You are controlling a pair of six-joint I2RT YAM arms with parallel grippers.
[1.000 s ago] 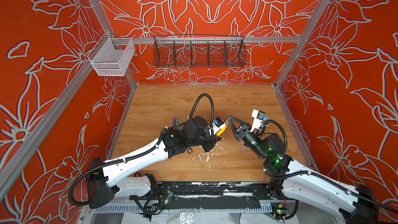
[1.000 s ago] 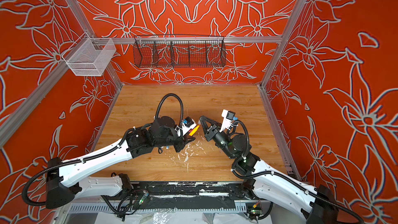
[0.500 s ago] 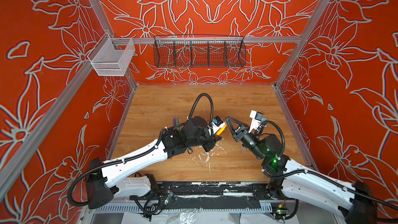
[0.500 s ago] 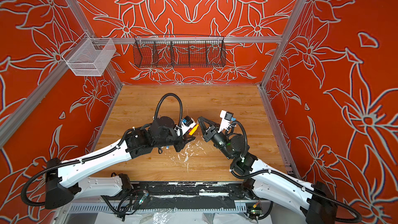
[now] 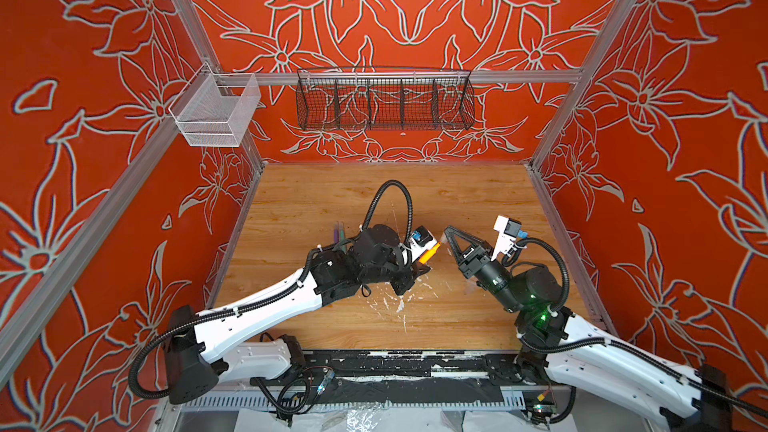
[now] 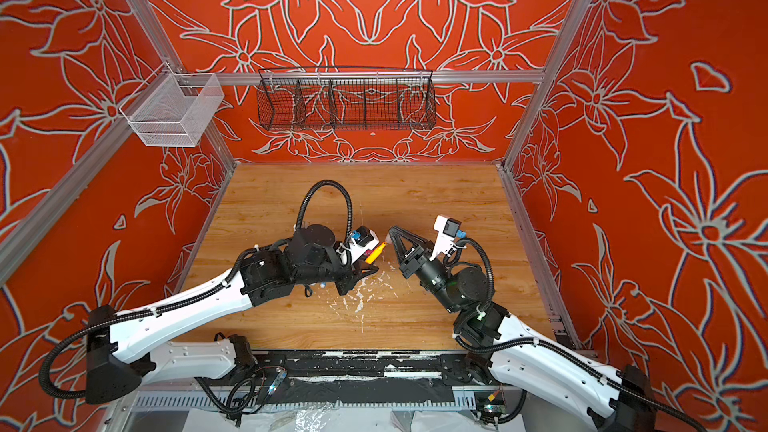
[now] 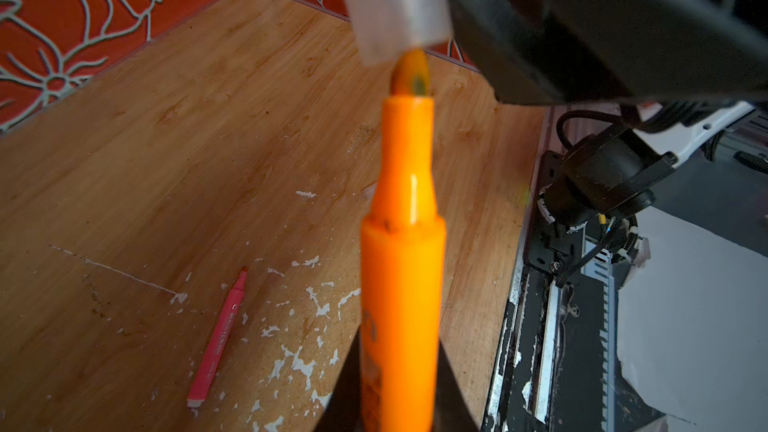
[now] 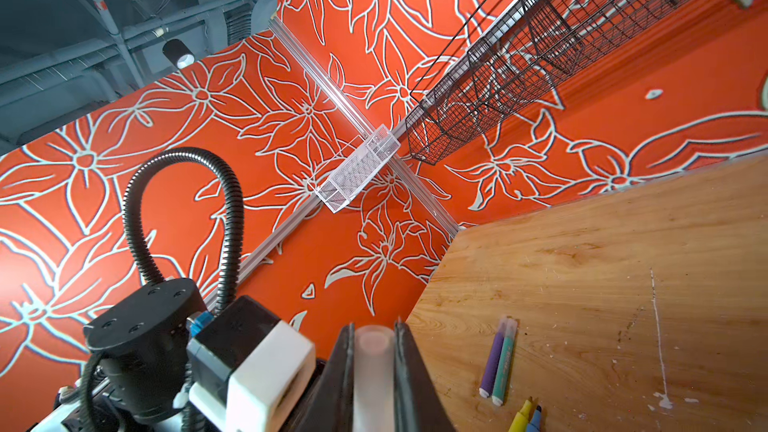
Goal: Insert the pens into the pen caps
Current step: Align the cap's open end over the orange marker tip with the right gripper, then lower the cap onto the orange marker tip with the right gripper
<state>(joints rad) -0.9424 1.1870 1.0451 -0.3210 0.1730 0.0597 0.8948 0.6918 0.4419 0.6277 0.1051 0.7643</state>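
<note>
Six pens are in sight. The left hand (image 7: 399,392) grips the orange pen (image 7: 399,263), whose tip meets the mouth of a clear pen cap (image 8: 374,367), which is pinched in the closed right hand (image 5: 449,232). The pink-red pen (image 7: 218,340) lies on the worktop (image 5: 332,201) below the left hand. The purple pen (image 8: 492,357), green pen (image 8: 504,361), yellow pen (image 8: 521,415) and blue pen (image 8: 535,419) lie behind its wrist, near the side wall. Beyond both hands the worktop runs open to the back wall.

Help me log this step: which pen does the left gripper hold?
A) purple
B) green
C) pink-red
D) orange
D: the left gripper is shut on the orange pen, its tip pointed at the clear cap that the right gripper holds.
</note>
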